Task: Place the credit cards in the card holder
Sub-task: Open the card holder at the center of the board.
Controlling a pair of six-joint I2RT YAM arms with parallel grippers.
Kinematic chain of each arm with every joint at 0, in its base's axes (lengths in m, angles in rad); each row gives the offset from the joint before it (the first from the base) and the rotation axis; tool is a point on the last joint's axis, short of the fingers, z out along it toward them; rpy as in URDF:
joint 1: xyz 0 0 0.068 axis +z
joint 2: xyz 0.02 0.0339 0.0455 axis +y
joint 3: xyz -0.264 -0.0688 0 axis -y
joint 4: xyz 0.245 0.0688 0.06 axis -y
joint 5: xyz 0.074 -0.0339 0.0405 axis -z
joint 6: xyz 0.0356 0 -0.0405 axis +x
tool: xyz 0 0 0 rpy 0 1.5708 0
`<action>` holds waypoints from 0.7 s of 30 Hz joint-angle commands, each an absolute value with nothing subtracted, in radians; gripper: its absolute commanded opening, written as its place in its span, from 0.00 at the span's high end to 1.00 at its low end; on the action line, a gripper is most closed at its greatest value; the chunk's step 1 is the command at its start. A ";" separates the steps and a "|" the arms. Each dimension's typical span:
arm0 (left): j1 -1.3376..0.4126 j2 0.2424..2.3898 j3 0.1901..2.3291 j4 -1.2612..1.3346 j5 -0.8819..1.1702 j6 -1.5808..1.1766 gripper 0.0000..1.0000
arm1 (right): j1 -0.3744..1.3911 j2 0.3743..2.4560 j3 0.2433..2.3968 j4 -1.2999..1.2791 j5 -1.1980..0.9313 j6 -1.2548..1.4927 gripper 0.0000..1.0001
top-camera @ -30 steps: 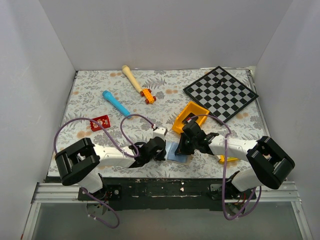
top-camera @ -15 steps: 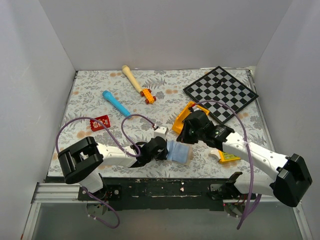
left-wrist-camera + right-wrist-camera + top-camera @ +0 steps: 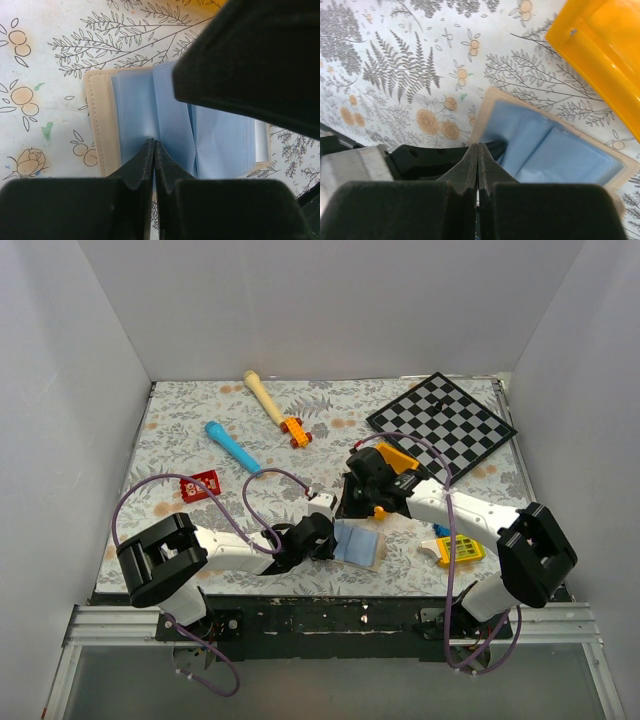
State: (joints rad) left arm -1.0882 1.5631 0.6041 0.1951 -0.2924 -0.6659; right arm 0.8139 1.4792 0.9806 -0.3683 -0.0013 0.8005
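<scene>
The card holder (image 3: 362, 545) lies open near the table's front edge, tan outside with pale blue pockets (image 3: 140, 110). My left gripper (image 3: 332, 540) is shut, its tips resting on the blue lining (image 3: 154, 143) at the holder's left side. My right gripper (image 3: 349, 504) is shut and empty, hovering just behind the holder and over the left gripper's fingers (image 3: 478, 146). A red credit card (image 3: 200, 485) with white markings lies far left on the cloth. A yellow flat card (image 3: 459, 550) with a grid print lies to the right.
An orange bin (image 3: 397, 458) sits behind the right wrist, seen also in the right wrist view (image 3: 600, 50). A checkerboard (image 3: 441, 426) is back right. A blue marker (image 3: 231, 447), a wooden stick (image 3: 264, 397) and an orange toy car (image 3: 295, 431) lie further back.
My right gripper lifted off the card holder and drew back and left, its arm swinging round. The holder now shows more of its blue inside. The left gripper stayed put.
</scene>
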 commanded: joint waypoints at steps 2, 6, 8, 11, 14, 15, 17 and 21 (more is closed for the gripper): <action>-1.089 1.583 0.609 0.130 -0.293 -0.655 1.00 | 0.821 1.512 1.063 -0.345 -0.061 0.781 0.99; -1.089 1.585 0.611 0.132 -0.296 -0.658 1.00 | 0.825 1.499 1.051 -0.383 -0.020 0.802 0.82; -1.089 1.585 0.611 0.133 -0.296 -0.660 1.00 | 0.827 1.479 1.039 -0.414 0.024 0.819 0.71; -1.089 1.585 0.612 0.133 -0.296 -0.660 1.00 | 0.830 1.462 1.032 -0.492 0.087 0.848 0.52; -1.089 1.583 0.611 0.133 -0.298 -0.660 1.00 | 0.831 1.460 1.028 -0.535 0.103 0.864 0.50; -1.089 1.583 0.609 0.133 -0.298 -0.660 1.00 | 0.833 1.460 1.023 -0.534 0.097 0.868 0.50; -1.091 1.582 0.609 0.135 -0.298 -0.658 1.00 | 0.834 1.466 1.016 -0.528 0.091 0.879 0.49; -1.089 1.588 0.609 0.135 -0.296 -0.660 1.00 | 0.838 1.502 1.025 -0.520 0.084 0.890 0.50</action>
